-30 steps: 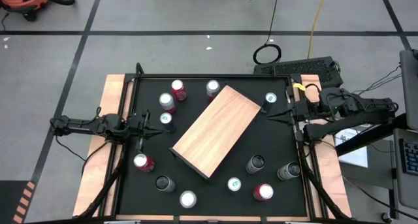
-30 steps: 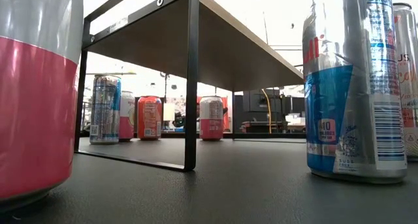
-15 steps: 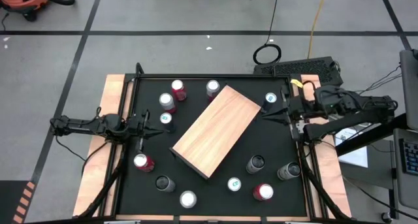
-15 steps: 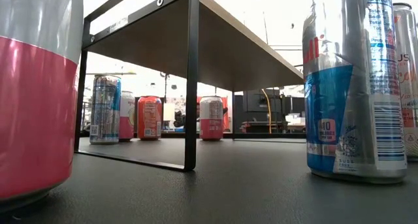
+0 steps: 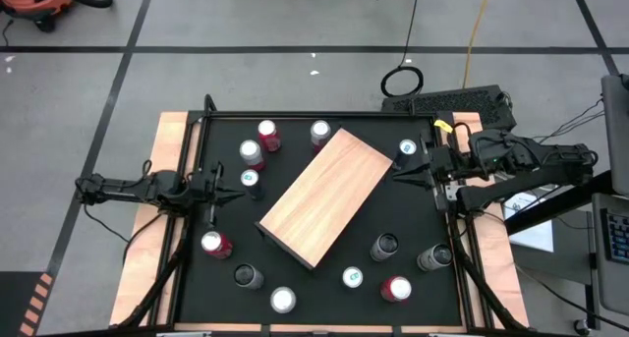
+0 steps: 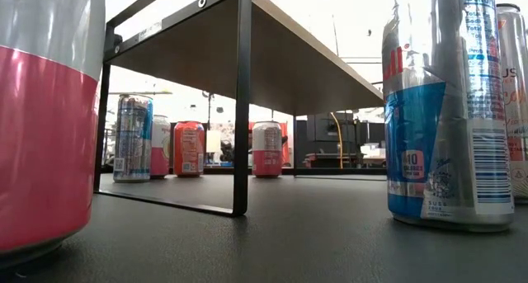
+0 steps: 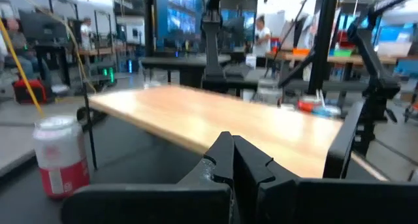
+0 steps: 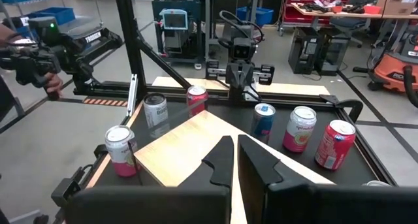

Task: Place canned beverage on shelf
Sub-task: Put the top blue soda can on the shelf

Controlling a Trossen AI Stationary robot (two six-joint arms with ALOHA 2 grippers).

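The shelf (image 5: 324, 195), a tan wooden board, lies slantwise in the middle of the black table and stands on thin black legs (image 6: 242, 110). Nothing is on the board. Several canned beverages stand upright around it, among them a red one (image 5: 268, 133), a silver one (image 5: 252, 152) and a blue-topped one (image 5: 408, 149). My left gripper (image 5: 239, 190) is shut and empty, low at the table's left side, pointing level at the shelf (image 7: 215, 119). My right gripper (image 5: 396, 172) is shut and empty, raised above the table's right side, looking over the shelf (image 8: 176, 152).
A can (image 5: 250, 179) stands close beside my left gripper's tip. More cans stand along the near edge (image 5: 283, 300) (image 5: 396, 289) and at the near left (image 5: 214, 244). A black frame rail (image 5: 314, 115) borders the table. A person's arm (image 8: 26, 61) shows beyond it.
My right gripper has moved a little toward the table's left edge, out over the table, and stayed shut. The shelf and the cans have kept their places.
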